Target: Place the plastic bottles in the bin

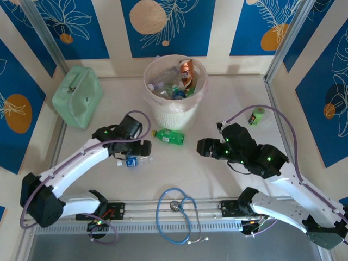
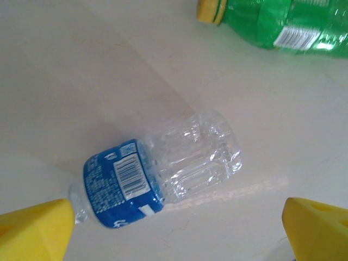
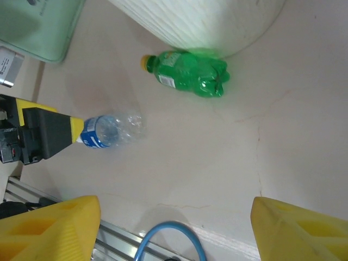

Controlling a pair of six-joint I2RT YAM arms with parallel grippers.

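The left gripper [image 2: 176, 232] gapes wide and empty above the clear blue-labelled bottle [image 2: 163, 182], which lies on the worktop [image 2: 81, 65]. The bottle looks empty, so it is probably light, crushable and slick. Grip across its labelled middle. The right gripper [image 3: 174, 228] is likewise spread and empty.

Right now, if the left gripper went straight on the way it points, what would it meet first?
Likely the clear bottle, lying straight ahead of the open left gripper; depth is unclear.
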